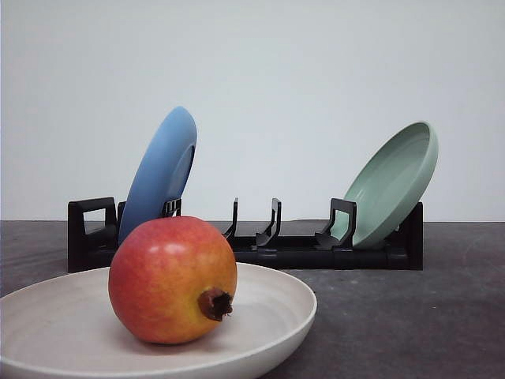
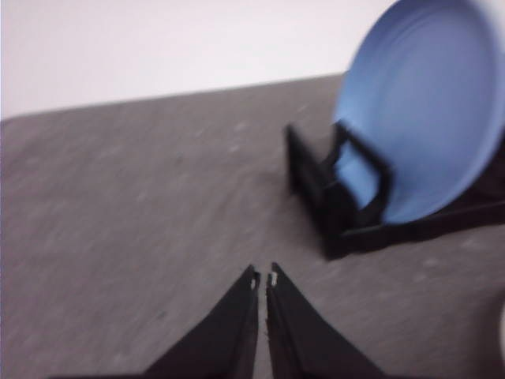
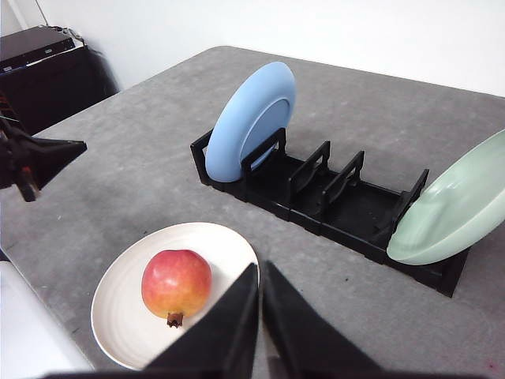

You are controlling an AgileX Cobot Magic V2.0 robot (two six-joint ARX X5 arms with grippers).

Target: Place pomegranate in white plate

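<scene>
The pomegranate (image 1: 172,279) (image 3: 176,283), red with yellow-orange patches and a dark crown tip, rests inside the white plate (image 1: 268,316) (image 3: 126,316) on the grey table. My right gripper (image 3: 259,271) hovers above and beside the plate, fingers pressed together, holding nothing. My left gripper (image 2: 263,276) is shut over bare table, near the blue plate's end of the rack. The left arm (image 3: 35,158) shows at the edge of the right wrist view, away from the plate.
A black dish rack (image 1: 260,245) (image 3: 331,201) (image 2: 331,197) stands behind the white plate. It holds a blue plate (image 1: 162,170) (image 3: 248,118) (image 2: 426,110) at its left end and a mint-green plate (image 1: 394,181) (image 3: 454,213) at its right end. Dark equipment (image 3: 47,67) sits beyond the table.
</scene>
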